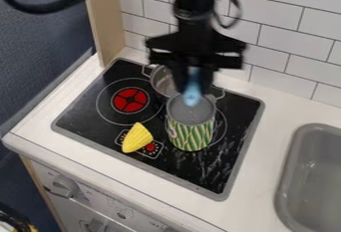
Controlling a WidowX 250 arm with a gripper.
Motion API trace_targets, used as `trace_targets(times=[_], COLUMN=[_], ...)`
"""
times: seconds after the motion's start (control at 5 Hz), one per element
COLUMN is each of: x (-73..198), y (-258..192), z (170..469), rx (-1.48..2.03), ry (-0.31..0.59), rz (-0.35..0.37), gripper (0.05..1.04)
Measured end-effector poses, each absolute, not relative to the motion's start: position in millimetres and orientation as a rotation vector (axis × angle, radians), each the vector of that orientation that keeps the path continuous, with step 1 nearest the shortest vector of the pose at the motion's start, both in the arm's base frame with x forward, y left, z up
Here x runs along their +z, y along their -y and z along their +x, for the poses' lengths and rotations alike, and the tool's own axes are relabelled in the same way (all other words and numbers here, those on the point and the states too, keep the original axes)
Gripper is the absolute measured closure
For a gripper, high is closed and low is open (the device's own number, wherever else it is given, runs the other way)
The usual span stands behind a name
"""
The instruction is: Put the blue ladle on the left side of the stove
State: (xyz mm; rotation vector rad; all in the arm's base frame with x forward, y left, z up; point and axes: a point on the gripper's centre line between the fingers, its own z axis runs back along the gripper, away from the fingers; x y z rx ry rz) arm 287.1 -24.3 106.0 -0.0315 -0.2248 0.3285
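Above the back right part of the stove point(226, 169), the black gripper point(193, 76) hangs pointing down, shut on the blue ladle point(192, 94). The ladle's light blue lower end points down from between the fingers, in front of the mouth of a patterned can; whether it touches the can I cannot tell. The ladle's upper part is hidden by the gripper.
The green and yellow patterned can point(190, 132) stands on the stove's right side, with a metal pot point(161, 80) behind it. A yellow wedge-shaped object point(137, 138) lies at the front left. A grey sink point(318, 178) is at right.
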Motion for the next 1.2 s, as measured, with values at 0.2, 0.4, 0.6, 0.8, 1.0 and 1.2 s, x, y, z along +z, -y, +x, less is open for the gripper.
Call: trace_targets(times=[0.2, 0.4, 0.6, 0.8, 1.0, 1.2], x=[105, 103, 73, 49, 28, 5], y=[-26, -53, -82, -97, -105, -107], z=[282, 283, 278, 275, 271, 268], rx=[0.411, 0.412, 0.492, 0.551, 0.586, 0.603], ry=[0.198, 0.216, 0.152, 0.127, 0.109, 0.06], rz=[0.002, 0.047, 0.076, 0.097, 0.105, 0.117], gripper=[0.757, 0.757, 0.757, 0.757, 0.757, 0.757])
